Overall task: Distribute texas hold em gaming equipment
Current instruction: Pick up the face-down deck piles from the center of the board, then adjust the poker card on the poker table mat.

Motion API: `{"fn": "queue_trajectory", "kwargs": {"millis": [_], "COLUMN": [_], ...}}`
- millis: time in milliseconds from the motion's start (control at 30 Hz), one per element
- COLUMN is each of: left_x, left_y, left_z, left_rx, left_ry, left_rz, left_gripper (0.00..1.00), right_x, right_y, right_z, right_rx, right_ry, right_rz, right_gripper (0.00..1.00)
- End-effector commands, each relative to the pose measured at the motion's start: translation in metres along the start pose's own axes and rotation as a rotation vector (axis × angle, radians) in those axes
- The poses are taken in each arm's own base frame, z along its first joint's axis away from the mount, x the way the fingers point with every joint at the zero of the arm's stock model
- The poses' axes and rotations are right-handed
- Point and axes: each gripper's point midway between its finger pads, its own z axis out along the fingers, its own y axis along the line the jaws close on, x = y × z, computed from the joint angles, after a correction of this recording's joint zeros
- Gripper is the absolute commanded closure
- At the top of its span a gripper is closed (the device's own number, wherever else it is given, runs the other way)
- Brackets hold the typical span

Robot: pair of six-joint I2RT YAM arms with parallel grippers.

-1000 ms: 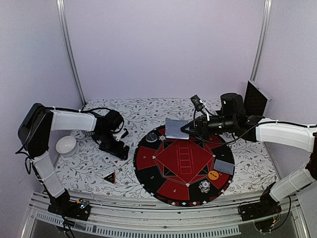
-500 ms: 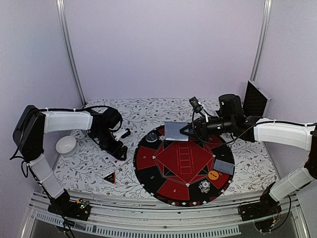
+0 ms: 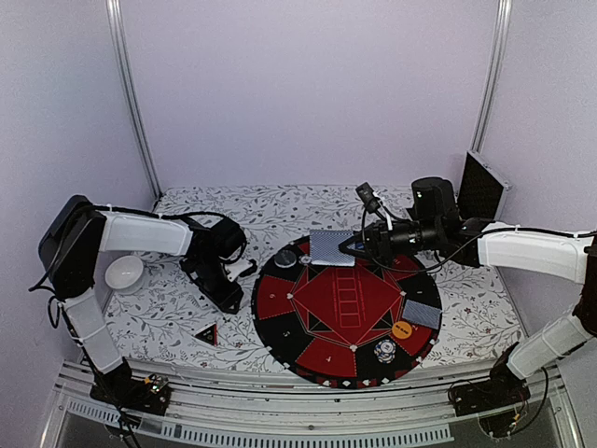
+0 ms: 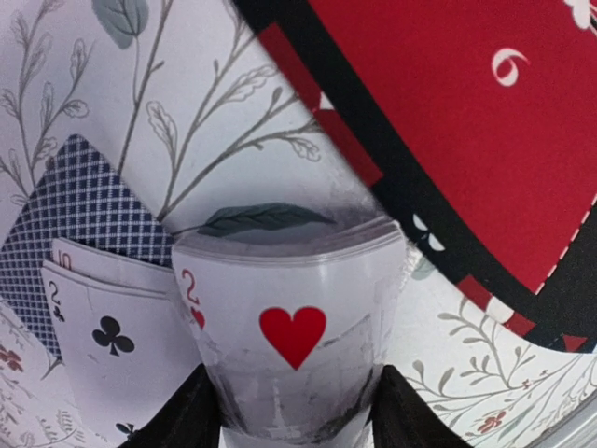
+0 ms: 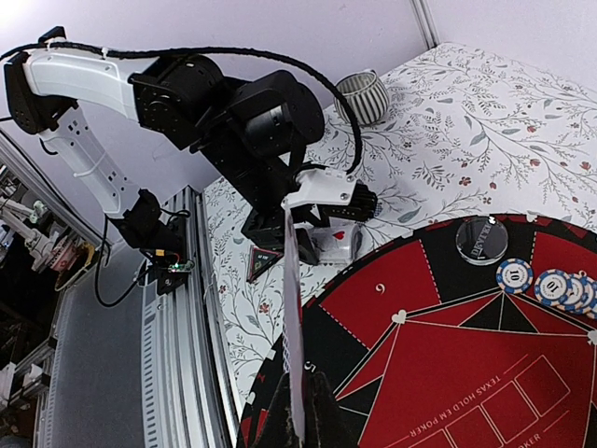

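Between the fingers (image 4: 191, 411) of the left gripper (image 4: 295, 411) sits a small stack of cards (image 4: 291, 308) with the two of hearts face up on top. The jaws press on both of its side edges, and the stack bows slightly across its width. Just left of that gripper, on the flowered tablecloth (image 4: 187, 112), lie a face-up two of clubs (image 4: 107, 345) and another face-up card partly under it. A blue-backed card (image 4: 79, 210) shows beyond them. Directly to the gripper's right runs the rim of the round red-and-black mat (image 3: 270, 317), close by. Toward the arm bases from it lies the black-red triangle (image 3: 206, 333), and well off to its left stands a white bowl (image 3: 124, 273). Over the far edge of the mat, the right gripper (image 3: 350, 246) has its jaws pressed together on one edge of a single blue-backed card (image 3: 331, 246). That card is held out flat to the gripper's left, over the mat's far rim in the top view and edge-on in the right wrist view. Beyond the card's free edge, on the mat, rest a dark round disc (image 3: 285, 258) and a few small chips (image 3: 305, 259). Nearer the bases, on the mat's right side, are another blue-backed card (image 3: 422, 313), an orange disc (image 3: 402, 329) and a cluster of black-and-white chips (image 3: 384, 350).
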Motion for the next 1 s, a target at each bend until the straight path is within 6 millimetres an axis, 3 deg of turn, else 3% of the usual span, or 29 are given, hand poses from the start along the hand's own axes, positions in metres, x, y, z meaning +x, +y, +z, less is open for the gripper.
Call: {"fn": "queue_trajectory", "kwargs": {"millis": [0, 100, 200, 400, 500, 567, 667, 833, 933, 967], "left_x": [0.004, -0.004, -0.022, -0.067, -0.076, -0.076, -0.066, -0.033, -0.023, -0.025], "left_y": [0.000, -0.006, -0.014, -0.057, -0.088, -0.106, -0.128, -0.173, -0.194, -0.196], "left_z": [0.006, -0.004, -0.031, -0.124, -0.176, -0.200, -0.206, -0.175, -0.202, -0.214], "left_rx": [-0.030, -0.004, 0.046, 0.287, 0.450, 0.540, 0.660, 0.891, 1.067, 1.099], "left_ry": [0.028, -0.003, -0.098, -0.418, -0.580, -0.650, -0.633, -0.438, -0.499, -0.556], "left_rz": [0.018, 0.007, -0.012, 0.029, 0.107, 0.160, 0.201, 0.194, 0.247, 0.273], "left_gripper": [0.52, 0.60, 0.60, 0.61, 0.61, 0.61, 0.61, 0.63, 0.62, 0.61], "right_x": [-0.014, -0.013, -0.012, -0.011, -0.009, -0.006, -0.007, 0.008, 0.036, 0.050], "right_y": [0.004, 0.005, 0.006, 0.031, 0.047, 0.052, 0.057, 0.066, 0.061, 0.069], "right_z": [-0.004, -0.004, -0.008, -0.021, -0.022, -0.018, -0.016, -0.020, -0.018, -0.015], "right_rx": [-0.009, -0.011, 0.000, -0.037, -0.019, -0.004, -0.022, -0.077, -0.031, -0.044], "right_ry": [-0.025, -0.018, -0.010, -0.008, -0.011, -0.003, 0.007, 0.040, 0.112, 0.140], "right_rz": [-0.020, -0.017, -0.027, -0.166, -0.338, -0.452, -0.509, -0.455, -0.459, -0.505], "right_gripper": [0.98, 0.98, 0.98, 0.98, 0.98, 0.98, 0.98, 0.98, 0.98, 0.98]}}
